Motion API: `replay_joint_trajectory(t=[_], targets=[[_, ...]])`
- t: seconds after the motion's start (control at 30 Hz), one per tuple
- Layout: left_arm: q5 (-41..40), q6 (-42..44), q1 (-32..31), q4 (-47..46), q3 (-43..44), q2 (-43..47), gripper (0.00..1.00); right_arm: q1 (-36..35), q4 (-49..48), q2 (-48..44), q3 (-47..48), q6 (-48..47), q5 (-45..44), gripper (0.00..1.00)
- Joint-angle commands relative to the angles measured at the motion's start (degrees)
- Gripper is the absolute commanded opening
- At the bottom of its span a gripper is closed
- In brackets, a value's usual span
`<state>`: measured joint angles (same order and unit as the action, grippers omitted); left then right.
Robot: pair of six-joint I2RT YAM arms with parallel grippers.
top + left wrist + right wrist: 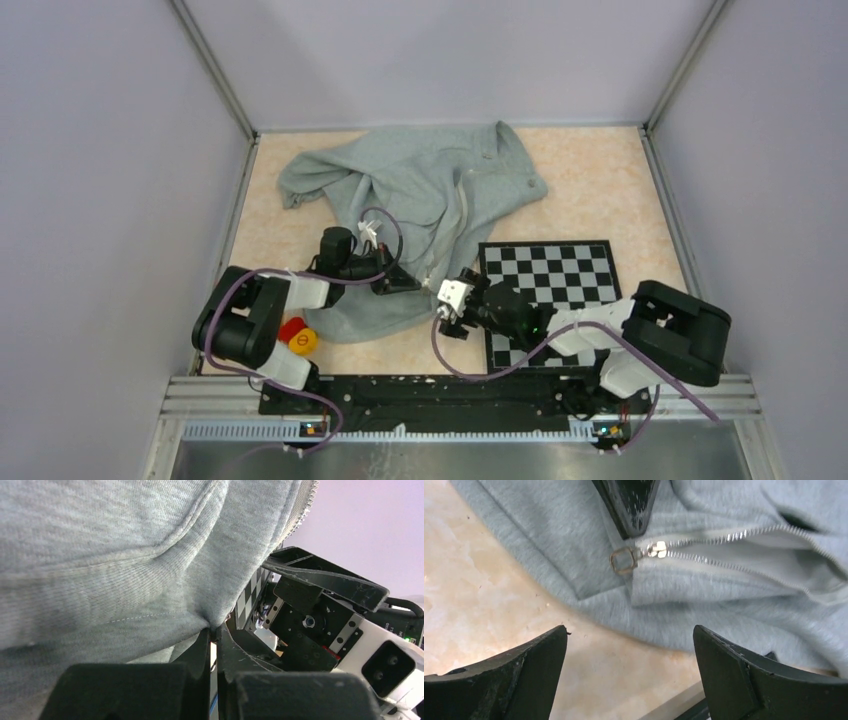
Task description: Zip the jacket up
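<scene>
The grey-green jacket (420,180) lies crumpled at the middle back of the table, its white-taped zipper (455,225) running down towards the arms. My left gripper (410,282) is shut on the jacket's bottom hem (165,600) beside the zipper's lower end. In the right wrist view the metal slider (656,550) and its square pull tab (624,561) sit at the zipper's bottom, with the teeth parted beyond it. The left fingertip (631,505) holds the cloth just above the tab. My right gripper (630,635) is open and empty over bare table, a little short of the tab.
A black-and-white chessboard (550,270) lies to the right of the jacket, partly under my right arm (600,325). A red and a yellow small object (298,336) sit by the left arm's base. Grey walls enclose the table on three sides.
</scene>
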<state>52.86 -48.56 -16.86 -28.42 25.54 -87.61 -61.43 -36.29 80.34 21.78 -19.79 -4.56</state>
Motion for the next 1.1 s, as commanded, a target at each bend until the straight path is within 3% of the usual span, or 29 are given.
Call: replay_joint_trajectory(t=[0.0,0.23,0.4,0.73,1.07], targets=[[4.2,0.3,0.2,1.6,1.4,0.1,0.0,-1.5,-23.1,2.7,0.0,-9.1,0.2,0.94],[5.2,0.3,0.6,1.9,1.8,-0.6,0.0,-5.2,-33.0,9.7,0.4,-18.3,-0.2,0.89],[5.9,0.0,0.6,1.5,2.0,-1.2,0.0,-7.6,-39.0,15.5,1.1,-24.6,-2.9,0.74],[6.4,-0.2,1.0,1.4,2.0,-1.7,0.0,-9.9,-58.9,31.1,2.1,-35.9,-13.8,0.8],[6.5,-0.3,1.3,1.3,1.8,-1.9,0.0,-10.1,-62.4,36.2,5.0,-40.0,-18.0,0.73]])
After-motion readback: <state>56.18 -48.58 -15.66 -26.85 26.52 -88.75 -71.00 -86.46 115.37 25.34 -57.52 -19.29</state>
